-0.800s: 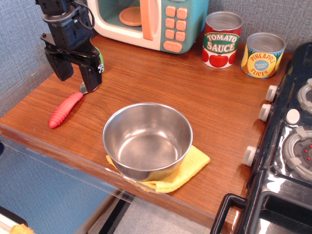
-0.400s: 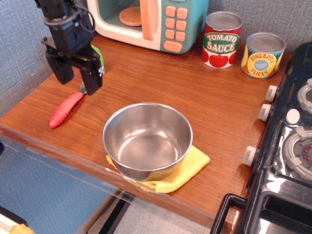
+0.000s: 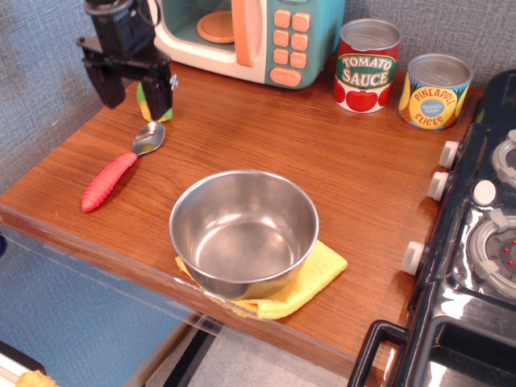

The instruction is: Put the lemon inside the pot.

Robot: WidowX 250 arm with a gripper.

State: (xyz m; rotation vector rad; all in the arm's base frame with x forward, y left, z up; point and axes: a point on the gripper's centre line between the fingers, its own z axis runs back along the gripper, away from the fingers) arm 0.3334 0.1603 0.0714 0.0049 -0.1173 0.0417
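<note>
The lemon (image 3: 143, 105) lies at the back left of the wooden counter, yellow with a green cap, mostly hidden behind my gripper. My gripper (image 3: 135, 103) is open, with its black fingers (image 3: 157, 95) hanging down around or just in front of the lemon; I cannot tell whether they touch it. The pot (image 3: 187, 211), a shiny steel bowl, stands empty near the front edge of the counter on a yellow cloth (image 3: 322, 270), well to the right of and nearer than the gripper.
A spoon with a red handle (image 3: 109, 181) lies between the gripper and the pot. A toy microwave (image 3: 250, 36) stands at the back, with a tomato sauce can (image 3: 367, 66) and a pineapple can (image 3: 435, 90) to its right. A stove (image 3: 484, 242) borders the right.
My gripper has moved back and slightly right, away from the spoon and over to the lemon. The spoon's bowl now shows. It stays open.
</note>
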